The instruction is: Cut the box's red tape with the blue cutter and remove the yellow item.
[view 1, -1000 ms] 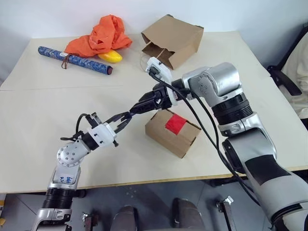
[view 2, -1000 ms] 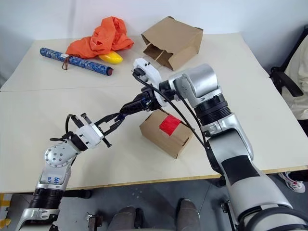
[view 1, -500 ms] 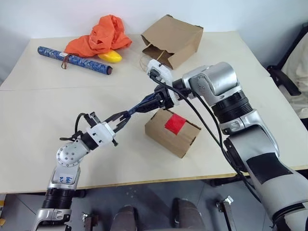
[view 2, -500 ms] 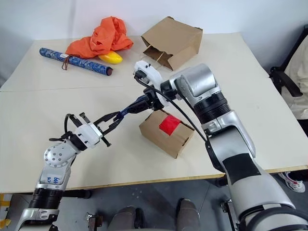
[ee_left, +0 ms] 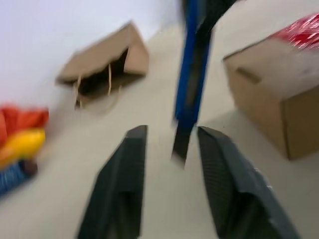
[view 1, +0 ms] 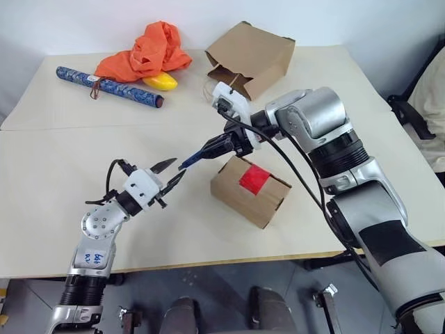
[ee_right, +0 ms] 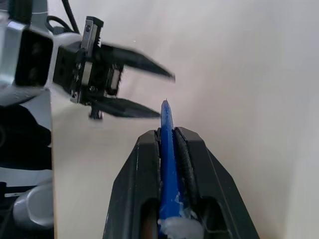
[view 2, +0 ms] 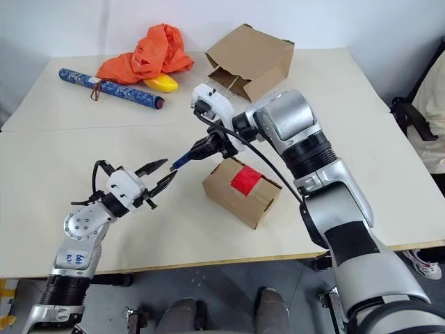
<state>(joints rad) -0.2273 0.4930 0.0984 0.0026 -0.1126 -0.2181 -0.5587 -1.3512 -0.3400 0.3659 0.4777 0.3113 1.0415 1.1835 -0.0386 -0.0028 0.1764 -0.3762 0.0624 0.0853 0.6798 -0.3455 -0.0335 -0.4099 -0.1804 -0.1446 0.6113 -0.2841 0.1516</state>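
Observation:
The slim blue cutter (view 1: 198,154) hangs over the table, and my right gripper (view 1: 212,147) is shut on its back end; the wrist view shows both fingers (ee_right: 187,149) clamped along it. Its tip points at my left gripper (view 1: 180,167), which is open, the tip just off the gap and touching neither finger (ee_left: 124,189). The small cardboard box (view 1: 250,198) sits closed on the table below my right gripper, with the red tape (view 1: 254,177) on its top. The yellow item is in sight.
At the back of the table lie a brown paper bag (view 1: 250,56) on its side, an orange cloth (view 1: 146,52) over a glossy yellow oval (view 1: 160,81), and a long blue patterned roll (view 1: 108,87). A chair (view 1: 417,104) stands past the right edge.
My left gripper has opened, let go of the cutter and drawn back a little to the left. My right gripper has shut on the cutter and holds it alone.

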